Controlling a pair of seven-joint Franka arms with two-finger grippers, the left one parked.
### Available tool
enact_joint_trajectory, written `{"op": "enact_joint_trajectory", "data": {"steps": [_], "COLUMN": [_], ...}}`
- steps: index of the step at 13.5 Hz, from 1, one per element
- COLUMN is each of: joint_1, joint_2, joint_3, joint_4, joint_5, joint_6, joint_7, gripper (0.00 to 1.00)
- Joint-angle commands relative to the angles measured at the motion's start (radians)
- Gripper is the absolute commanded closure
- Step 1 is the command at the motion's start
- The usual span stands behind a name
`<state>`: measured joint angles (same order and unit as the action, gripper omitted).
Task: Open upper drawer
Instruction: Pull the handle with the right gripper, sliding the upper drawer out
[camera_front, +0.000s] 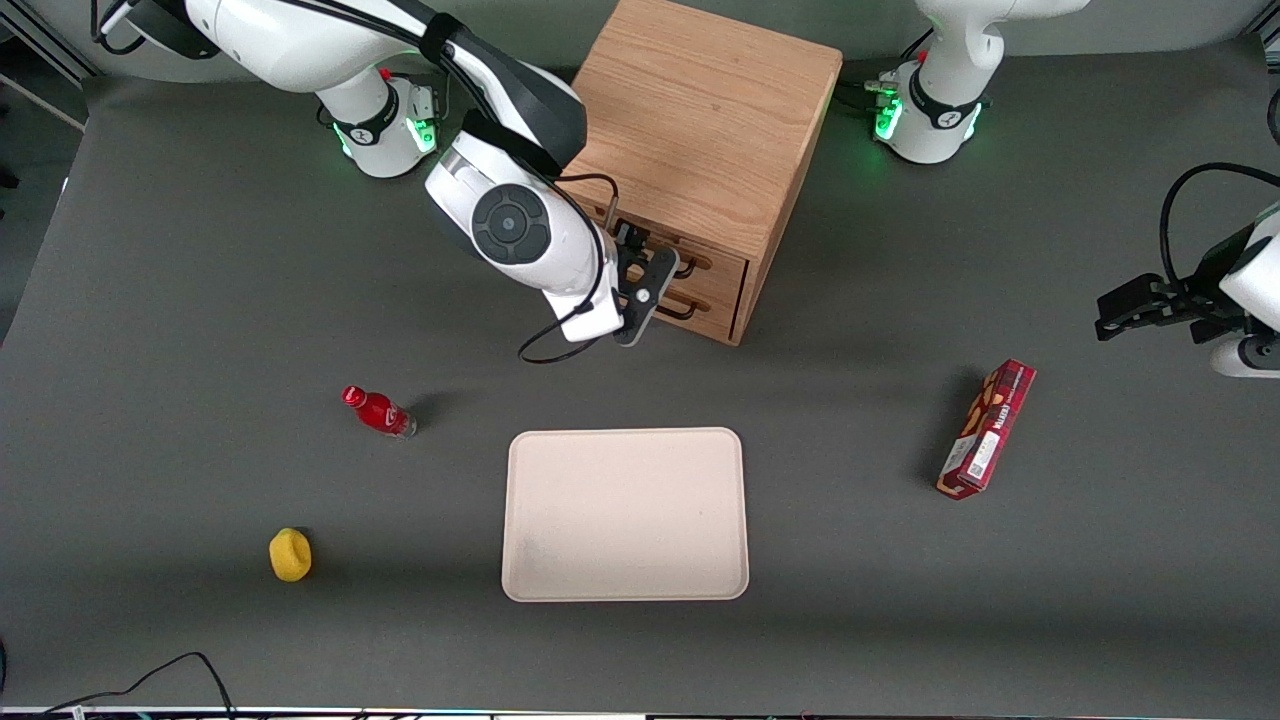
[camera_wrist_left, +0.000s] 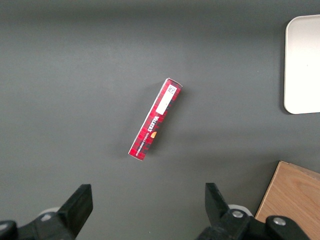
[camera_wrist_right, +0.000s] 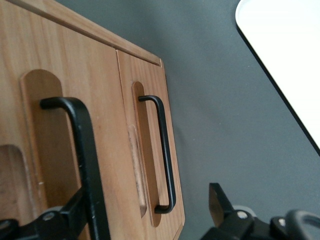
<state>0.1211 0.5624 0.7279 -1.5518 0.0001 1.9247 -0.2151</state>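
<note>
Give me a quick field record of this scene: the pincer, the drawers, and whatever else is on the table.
pincer: at the cabinet's front, open, its fingers either side of the upper drawer's bar handle
upper drawer: looks shut
lower drawer: shut, handle free
cabinet: oak, farther from the front camera than the tray
tray: beige, nothing on it
red bottle: lying toward the working arm's end
yellow object: nearer the front camera than the bottle
red box: toward the parked arm's end
</note>
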Motion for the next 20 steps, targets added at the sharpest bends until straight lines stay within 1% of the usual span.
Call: {"op": "enact_joint_trajectory", "data": {"steps": [1, 5, 7, 12, 15, 18, 20], "joint_1": [-0.005, -0.003, -0.005, -0.006, -0.024, -0.032, -0.031], "joint_2": [0.013, 0.011, 0.011, 0.008, -0.004, -0.013, -0.013], "joint_3": [-0.002, -0.054, -0.065, -0.111, -0.139, -0.163, -0.189], "joint_4": [0.006, 0.01, 0.01, 0.024, 0.03, 0.03, 0.029], "joint_5": [-0.023, -0.022, -0.022, -0.015, -0.009, 0.012, 0.012], "joint_6": [0.033, 0.046, 0.072, 0.095, 0.117, 0.161, 0.195], "joint_7": [-0.044, -0.116, -0.131, -0.128, -0.127, -0.125, -0.125], "gripper": [0.0, 0.0, 0.0, 0.0, 0.0, 0.0, 0.0]}}
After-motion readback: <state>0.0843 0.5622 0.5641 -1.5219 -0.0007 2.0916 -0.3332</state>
